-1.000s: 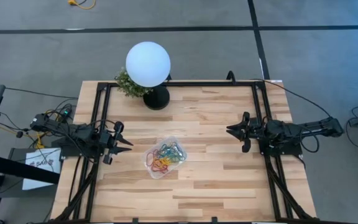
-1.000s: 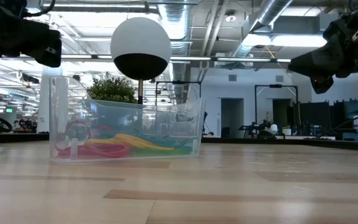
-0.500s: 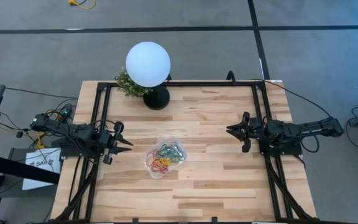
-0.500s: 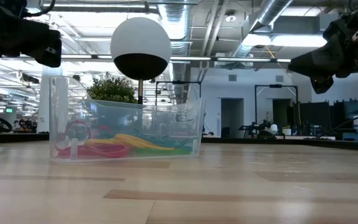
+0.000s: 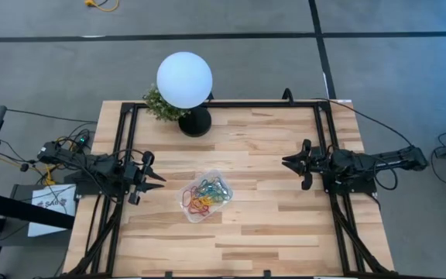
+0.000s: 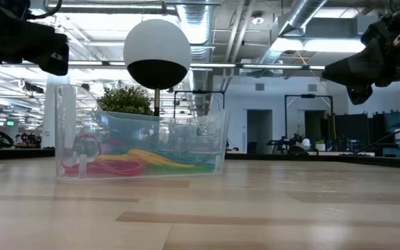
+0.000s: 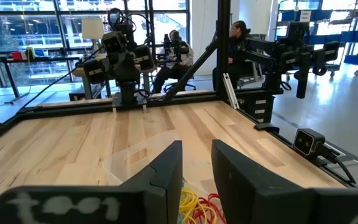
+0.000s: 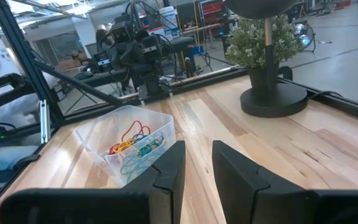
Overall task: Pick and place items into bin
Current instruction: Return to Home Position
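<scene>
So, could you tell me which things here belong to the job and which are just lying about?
Job: bands, in the bin; left claw and right claw, parked open at either side.
Lying about: lamp, plant.

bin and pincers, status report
Left pincer and right pincer empty, slightly open, at table sides. Bands in bin. Lamp stands apart from bin.

Table (image 5: 269, 225): pale wood planks, smooth, soft satin sheen.
Bin (image 6: 186, 139): clear plastic, glossy, see-through walls.
Bands (image 6: 144, 161): thin rubber, matt.
Globe (image 5: 184, 80): white, smooth, matt.
Base (image 5: 195, 122): black, smooth, dull.
Frame (image 5: 231, 104): black metal rails, matt.
Left gripper (image 5: 161, 178): dark, matt, plastic-looking fingers (image 7: 166, 171).
Floor (image 5: 53, 70): grey, smooth, matt.
</scene>
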